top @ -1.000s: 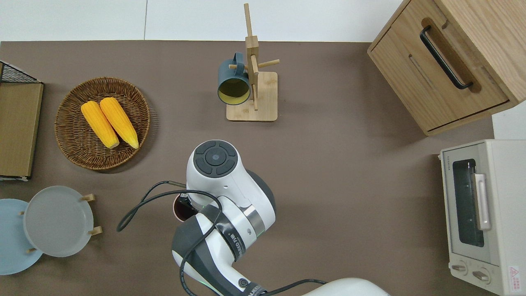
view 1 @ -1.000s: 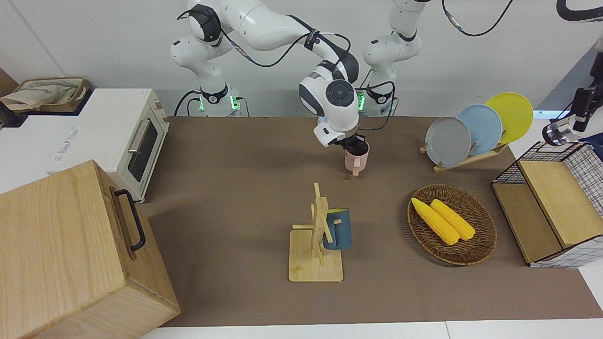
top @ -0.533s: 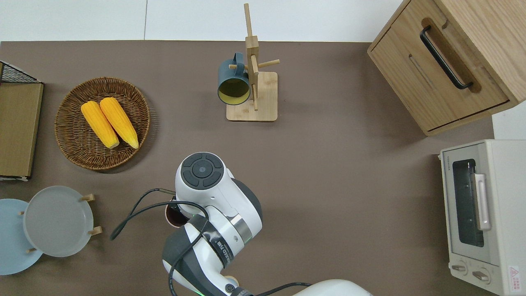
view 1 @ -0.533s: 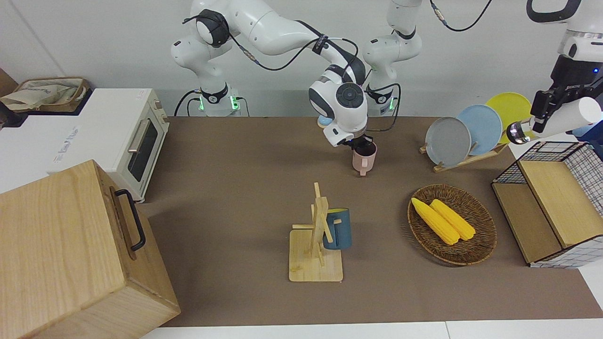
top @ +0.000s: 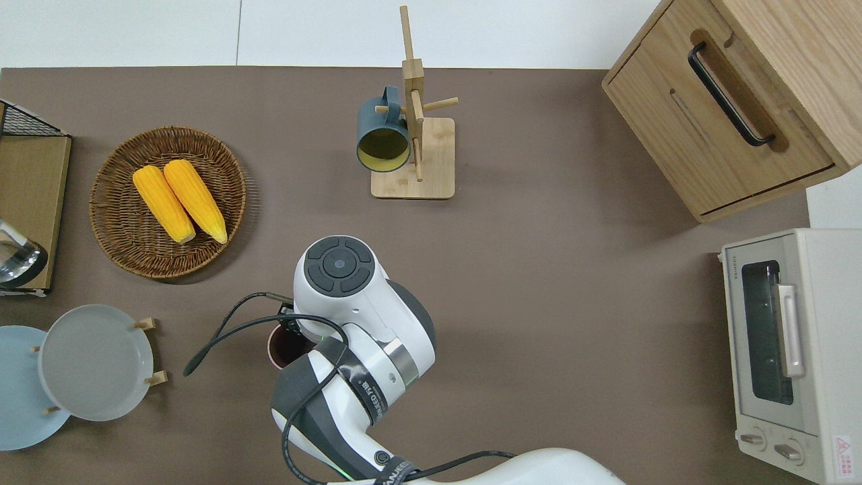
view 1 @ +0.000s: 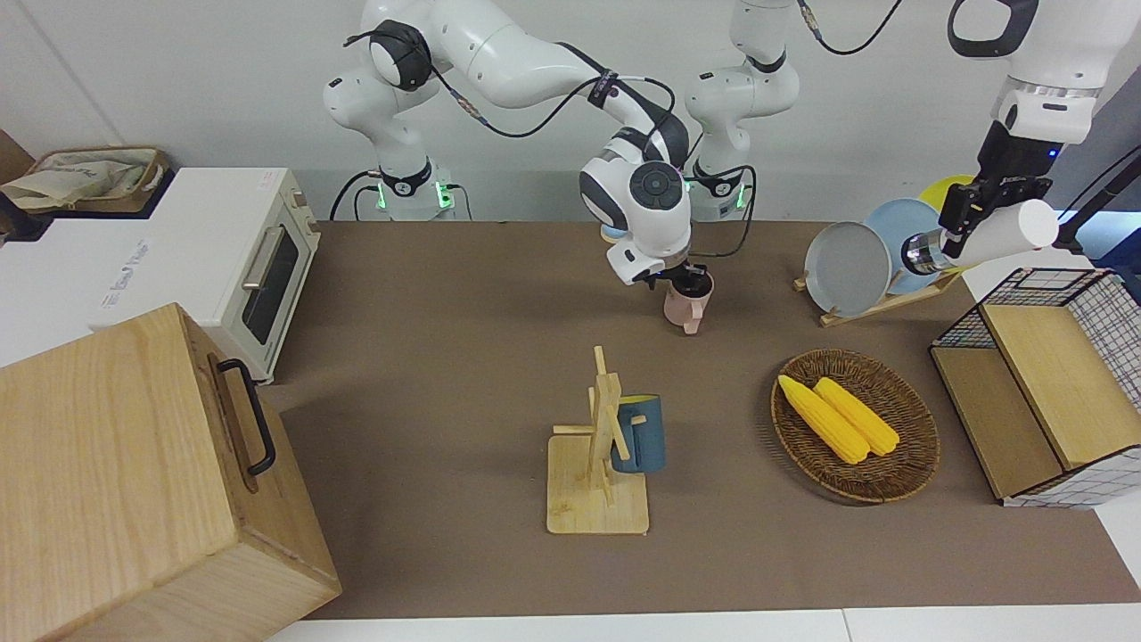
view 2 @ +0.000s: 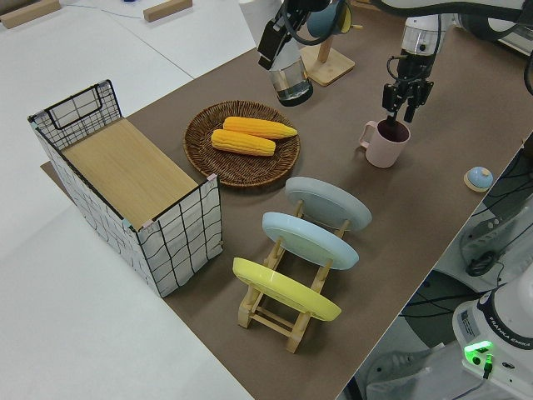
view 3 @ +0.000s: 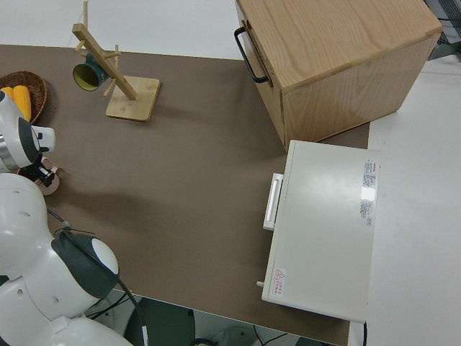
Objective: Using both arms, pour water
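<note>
Front view: the right hand (view 1: 685,275) is letting go of the rim of the pink handled mug (view 1: 686,306), which stands on the brown desk (view 1: 428,357); the left hand (view 1: 967,214) carries a white steel-mouthed bottle (view 1: 980,236), tilted, near the plate rack.

Overhead view: only the bottle's mouth shows, well apart from the mug.

Left side view: pouring looks not yet begun; the bottle must first reach the mug.

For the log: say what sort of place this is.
Likely a robot lab's mock kitchen: a toaster oven, a plate rack and a mug tree share a table with two robot arms.
</note>
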Robot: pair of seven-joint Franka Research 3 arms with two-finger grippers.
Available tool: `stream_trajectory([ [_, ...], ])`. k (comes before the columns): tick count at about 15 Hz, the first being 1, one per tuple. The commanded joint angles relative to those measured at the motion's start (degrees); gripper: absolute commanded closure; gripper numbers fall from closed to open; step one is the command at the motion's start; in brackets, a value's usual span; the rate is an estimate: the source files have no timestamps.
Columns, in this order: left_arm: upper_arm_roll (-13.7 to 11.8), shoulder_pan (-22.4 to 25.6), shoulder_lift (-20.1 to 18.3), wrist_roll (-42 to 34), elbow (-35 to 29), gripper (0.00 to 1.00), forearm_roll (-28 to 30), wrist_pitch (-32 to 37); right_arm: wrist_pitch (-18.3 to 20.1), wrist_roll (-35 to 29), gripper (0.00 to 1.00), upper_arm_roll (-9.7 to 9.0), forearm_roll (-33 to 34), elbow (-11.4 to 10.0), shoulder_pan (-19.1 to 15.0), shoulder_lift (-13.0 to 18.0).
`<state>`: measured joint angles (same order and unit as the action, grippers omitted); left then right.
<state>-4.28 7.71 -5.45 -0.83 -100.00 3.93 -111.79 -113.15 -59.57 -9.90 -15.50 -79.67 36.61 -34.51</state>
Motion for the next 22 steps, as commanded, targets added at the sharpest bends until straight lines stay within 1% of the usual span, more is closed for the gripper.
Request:
stream_trajectory([
  [1, -0.73, -1.83, -4.48, 1.88, -6.42, 0.97, -1.64, -2.99, 5.82, 0.69, 0.009, -0.74, 0.73, 2.59, -3.02, 0.66],
  [3, -0.56, -1.83, -5.88, 1.88, -8.89, 0.97, -1.55, -3.87, 7.85, 0.77, 0.009, -0.65, 0.82, 2.59, -4.60, 3.38],
  [4, -0.47, -1.83, -6.32, 1.88, -9.68, 0.97, -1.55, -3.87, 8.90, 0.95, 0.009, -0.56, 1.00, 2.59, -5.57, 4.27],
  [5, -0.12, -1.83, -6.76, 1.88, -10.39, 0.97, -1.55, -3.79, 10.04, 1.73, 0.009, -0.39, 1.52, 2.59, -6.36, 4.89],
  [7, 0.32, -2.09, -7.99, 1.88, -12.41, 0.97, -1.38, -3.61, 12.86, 4.63, 0.009, -0.47, 3.45, 2.59, -9.08, 6.99],
  [9, 1.28, -2.44, -9.75, 1.97, -15.21, 0.97, -1.29, -3.52, 15.14, 8.57, 0.009, -0.74, 4.25, 2.51, -13.29, 9.71],
  [11, 2.16, -2.44, -12.12, 1.97, -18.55, 0.99, -1.29, -3.61, 18.39, 14.63, 0.009, -0.65, 5.82, 2.51, -16.03, 11.74],
  [13, 3.39, -2.44, -14.40, 1.79, -21.54, 1.00, -1.29, -3.52, 19.63, 18.43, 0.009, -0.65, 7.93, 2.07, -18.66, 13.67],
  [15, 5.24, -2.44, -16.16, 1.79, -24.27, 1.00, -1.03, -3.17, 21.03, 21.85, 0.009, -0.65, 8.03, 2.07, -22.00, 14.82],
  [17, 6.47, -2.96, -17.92, 1.79, -26.64, 1.00, -0.50, -2.73, 22.44, 27.20, 0.009, -0.56, 9.16, 2.07, -24.73, 15.44],
  [22, 6.56, -7.00, -21.79, 1.88, -32.09, 1.00, 1.34, -2.29, 24.29, 36.44, 0.009, -0.56, 13.38, 1.63, -29.92, 17.37],
])
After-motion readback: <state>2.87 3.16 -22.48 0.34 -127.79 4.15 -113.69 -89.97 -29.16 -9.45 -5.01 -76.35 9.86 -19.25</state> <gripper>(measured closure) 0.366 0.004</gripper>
